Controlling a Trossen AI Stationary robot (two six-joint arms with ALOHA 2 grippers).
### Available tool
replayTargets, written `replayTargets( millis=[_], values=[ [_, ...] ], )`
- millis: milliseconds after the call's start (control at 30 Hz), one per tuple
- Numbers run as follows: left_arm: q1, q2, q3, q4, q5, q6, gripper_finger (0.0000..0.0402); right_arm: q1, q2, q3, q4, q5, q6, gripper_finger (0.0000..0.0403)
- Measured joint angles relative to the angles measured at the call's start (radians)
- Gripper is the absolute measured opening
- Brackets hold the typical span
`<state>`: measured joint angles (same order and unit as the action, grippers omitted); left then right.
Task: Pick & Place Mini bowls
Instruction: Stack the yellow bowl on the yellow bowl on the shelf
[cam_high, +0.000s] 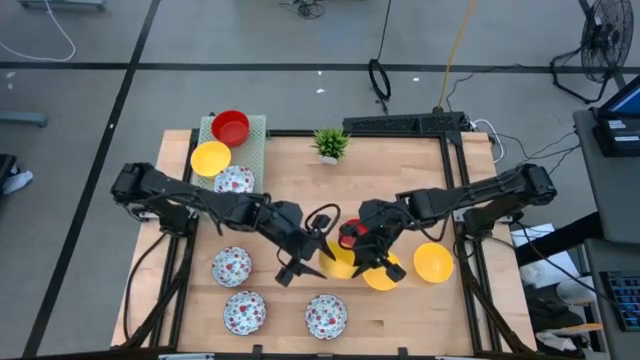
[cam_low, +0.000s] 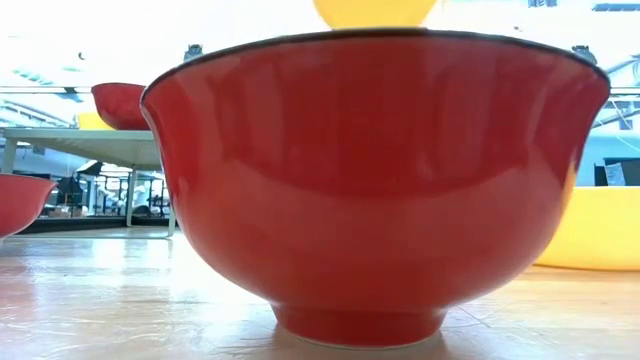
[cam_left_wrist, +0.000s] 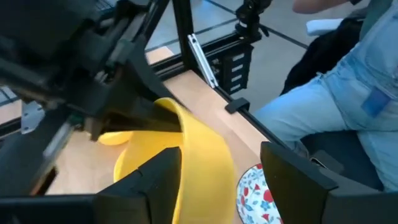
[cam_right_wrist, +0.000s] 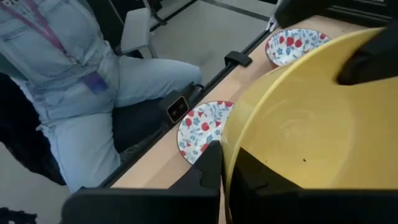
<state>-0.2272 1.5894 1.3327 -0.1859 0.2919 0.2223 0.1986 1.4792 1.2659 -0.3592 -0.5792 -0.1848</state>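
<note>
- Both grippers are meeting mid-table: left gripper (cam_high: 318, 250) is closing on, and right gripper (cam_high: 372, 252) is pinching, the rim of a yellow bowl (cam_left_wrist: 186, 155).
- Arms are hiding part of it from above.
- Red bowl (cam_low: 375, 180) is blocking about half of the low view.

No legible text, apparently.

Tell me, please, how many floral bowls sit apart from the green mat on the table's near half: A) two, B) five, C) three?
C: the high view shows three floral bowls on the bare wood, and a fourth at the green mat.
</note>
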Motion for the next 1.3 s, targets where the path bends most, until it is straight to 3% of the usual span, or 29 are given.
replayTargets(
  millis=[200, 533, 900, 1100, 1300],
  values=[
    [0.0, -0.001, 0.0, -0.008, 0.001, -0.009, 0.0158, 0.0, 0.0, 0.0, 0.004, -0.003, 0.0, 0.0],
    [0.004, -0.001, -0.001, -0.016, 0.032, -0.037, 0.0014, 0.0, 0.0, -0.001, 0.008, -0.002, -0.031, 0.0004],
    [0.007, 0.001, -0.002, -0.013, 0.036, -0.098, 0.0009, -0.001, -0.016, 0.001, -0.056, 0.013, -0.065, 0.0094],
    [0.011, 0.0, -0.001, -0.046, -0.068, -0.111, 0.0006, -0.001, -0.106, 0.0, -0.166, 0.233, -0.068, 0.0145],
    [0.046, -0.003, 0.0, -0.103, -0.12, -0.166, 0.0011, -0.003, -0.216, -0.002, -0.241, 0.405, -0.061, 0.0159]
  ],
)
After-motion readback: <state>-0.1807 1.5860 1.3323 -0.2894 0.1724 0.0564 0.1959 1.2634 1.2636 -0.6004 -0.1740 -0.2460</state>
